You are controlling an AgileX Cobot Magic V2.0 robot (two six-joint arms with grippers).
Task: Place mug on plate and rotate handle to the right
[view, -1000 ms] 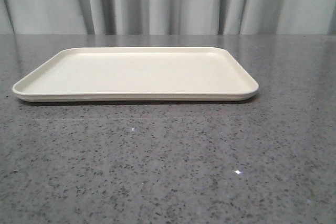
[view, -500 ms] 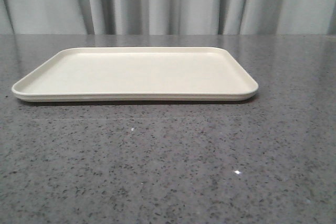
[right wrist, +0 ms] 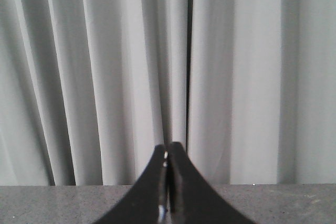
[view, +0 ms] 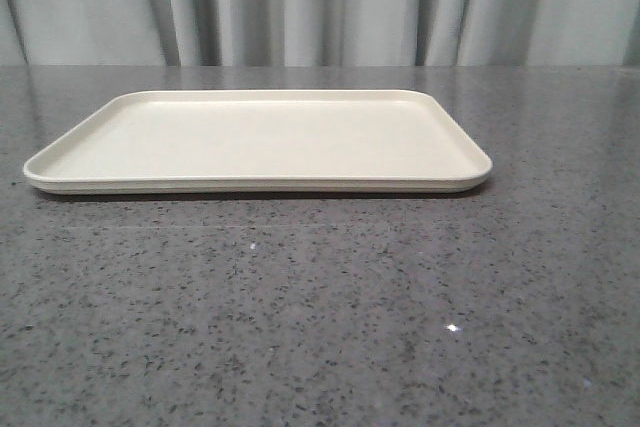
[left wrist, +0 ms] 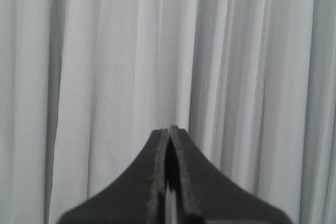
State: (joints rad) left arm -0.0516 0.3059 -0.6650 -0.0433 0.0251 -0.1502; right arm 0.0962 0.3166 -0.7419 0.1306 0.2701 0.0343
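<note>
One plate [view: 258, 140], one table [view: 320, 307], one curtain [view: 320, 5], and two pincers: left [left wrist: 169, 129], right [right wrist: 167, 145].

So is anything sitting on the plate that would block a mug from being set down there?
Nothing visible: the plate lies bare on the table. No mug shows in any view.

From my front camera the table [view: 320, 327] runs off the frame at both sides and the near edge. My left gripper [left wrist: 169, 129] and right gripper [right wrist: 167, 146] show only their dark fingertips; the rest is cut off at each wrist view's edge.
</note>
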